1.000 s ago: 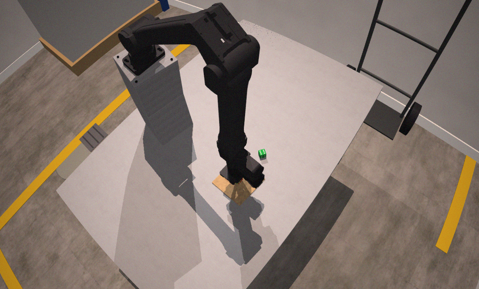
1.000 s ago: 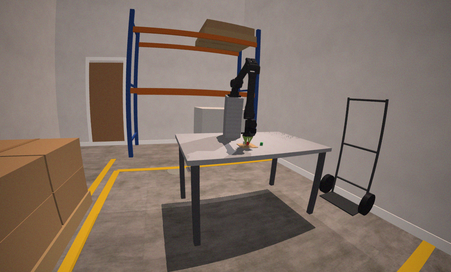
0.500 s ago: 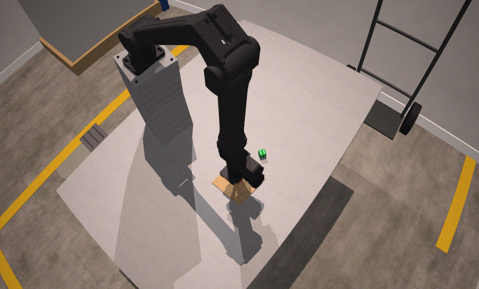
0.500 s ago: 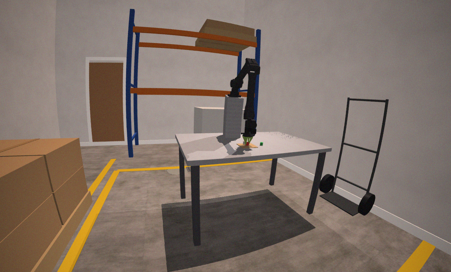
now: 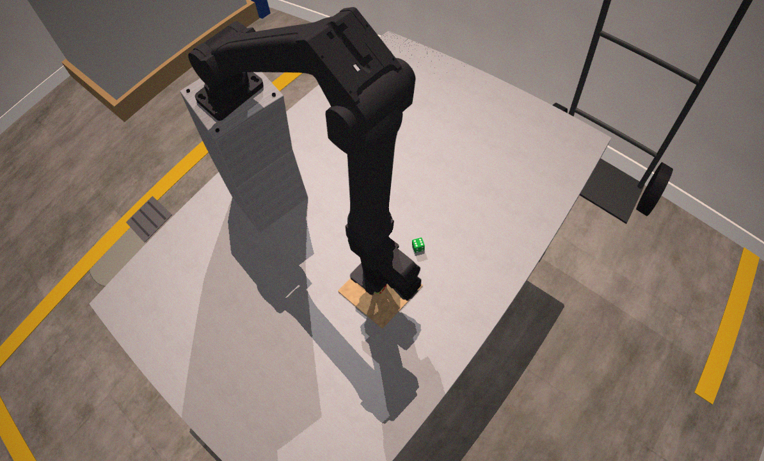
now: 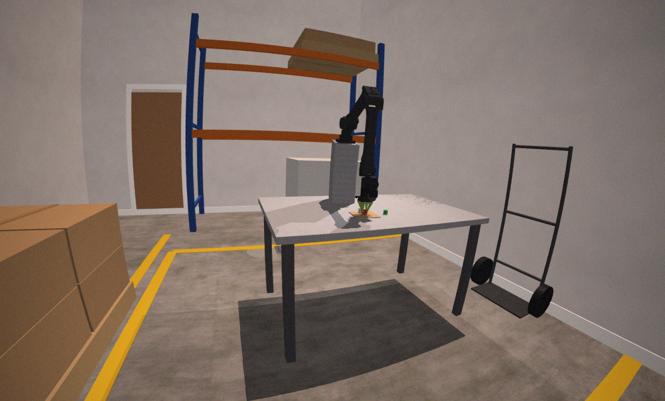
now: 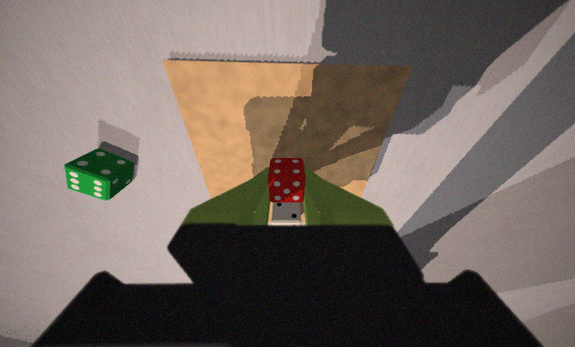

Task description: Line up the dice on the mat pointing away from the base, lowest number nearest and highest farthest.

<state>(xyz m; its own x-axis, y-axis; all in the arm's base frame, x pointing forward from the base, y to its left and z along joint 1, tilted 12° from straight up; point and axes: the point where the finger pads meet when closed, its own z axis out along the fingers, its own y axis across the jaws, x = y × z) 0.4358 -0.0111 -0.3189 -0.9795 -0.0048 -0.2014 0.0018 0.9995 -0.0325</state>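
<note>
My gripper [image 7: 286, 173] has green fingers and is shut on a red die [image 7: 286, 179], held low over the near part of the tan mat [image 7: 277, 120]. I cannot tell whether the red die touches the mat. A white die [image 7: 285, 214] with black pips shows just behind the red die, between the fingers, and is mostly hidden. A green die [image 7: 99, 173] stands on the bare table beside the mat. In the overhead view the arm covers the gripper [image 5: 380, 288] over the mat [image 5: 377, 303], and the green die [image 5: 419, 245] stands beside it.
The grey pedestal [image 5: 247, 148] of the base stands at the table's back. A hand truck [image 5: 648, 114] stands off the table's right side. Shelving [image 6: 275, 114] and cardboard boxes [image 6: 40, 279] stand in the room.
</note>
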